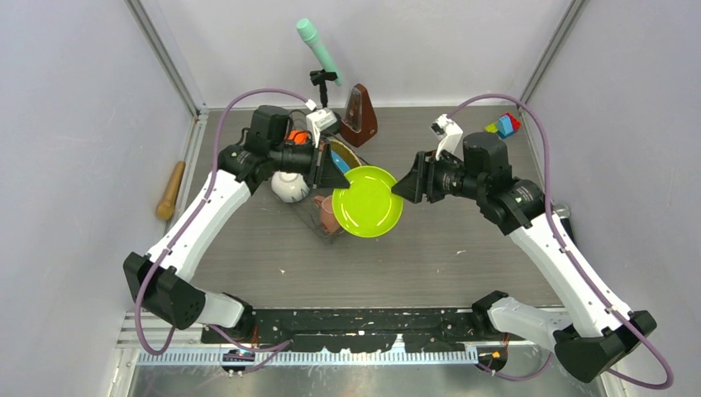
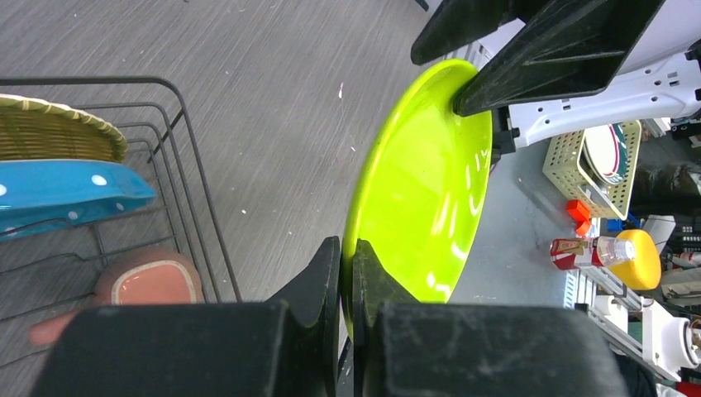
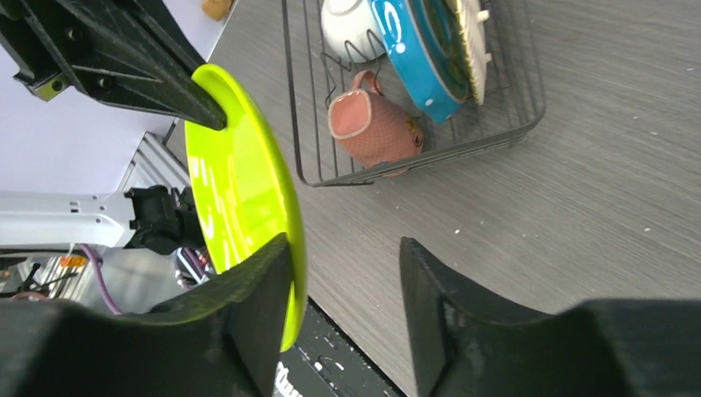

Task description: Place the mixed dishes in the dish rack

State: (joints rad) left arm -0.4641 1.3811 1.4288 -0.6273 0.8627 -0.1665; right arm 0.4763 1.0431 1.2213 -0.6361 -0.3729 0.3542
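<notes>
My left gripper (image 1: 337, 174) (image 2: 347, 248) is shut on the rim of the lime-green plate (image 1: 368, 201) (image 2: 422, 190) (image 3: 240, 182), holding it on edge above the table just right of the dish rack (image 2: 194, 190) (image 3: 413, 161). My right gripper (image 1: 402, 186) (image 3: 343, 244) is open at the plate's opposite rim; one finger lies against the plate, the other stands apart. In the rack stand the blue dotted plate (image 2: 66, 194) (image 3: 417, 58), the yellow woven plate (image 2: 50, 132) (image 3: 467, 33), the pinkish mug (image 2: 153, 281) (image 3: 372, 124) and the white bowl (image 1: 289, 187) (image 3: 347, 25). The orange bowl (image 1: 296, 135) is mostly hidden behind my left wrist. The grey mug is out of view.
A brown metronome (image 1: 360, 116) and a black stand with a teal microphone (image 1: 318, 50) stand behind the rack. Coloured blocks (image 1: 504, 124) lie at the back right. A wooden pestle (image 1: 171, 190) lies beyond the left rail.
</notes>
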